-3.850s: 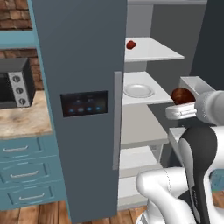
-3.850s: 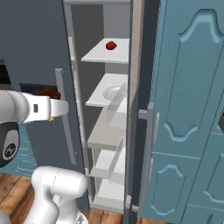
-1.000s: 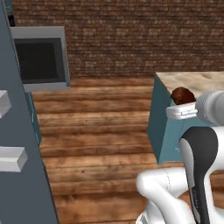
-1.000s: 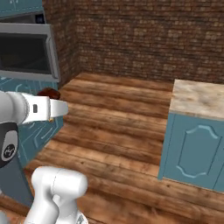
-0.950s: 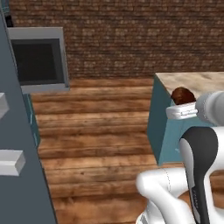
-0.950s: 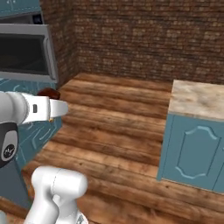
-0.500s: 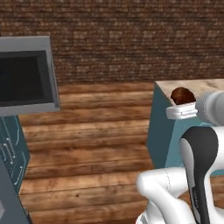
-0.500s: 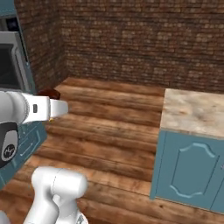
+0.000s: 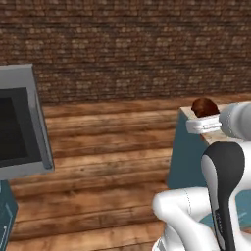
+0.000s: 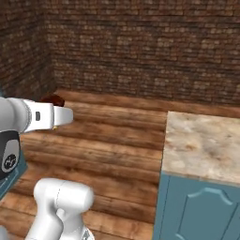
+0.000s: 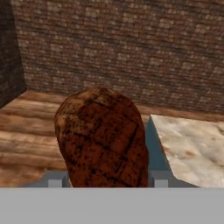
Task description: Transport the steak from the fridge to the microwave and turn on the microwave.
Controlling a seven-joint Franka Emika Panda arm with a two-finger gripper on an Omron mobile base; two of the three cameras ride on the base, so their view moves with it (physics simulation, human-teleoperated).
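Observation:
The steak (image 11: 103, 135), a dark reddish-brown lump, sits between my gripper's (image 11: 107, 181) fingers, which are shut on it and held out in front of the arm. From the left base view the steak (image 9: 205, 106) pokes up above the white hand, with the gripper (image 9: 201, 119) just under it. In the right base view part of the steak (image 10: 52, 99) shows behind the hand. The grey microwave (image 9: 22, 125) with its dark glass window stands at the left edge, far to the left of the gripper. The fridge is out of view.
A teal island cabinet with a marble top (image 10: 204, 140) stands to the right, close beside the arm (image 9: 188, 147). A brick wall (image 10: 140, 51) closes the back. Open wooden floor (image 9: 108, 157) lies between the microwave and the island.
The base has turned, so the whole scene slid left: the fridge left the picture and the microwave moved to the left edge. The steak stays in the shut gripper.

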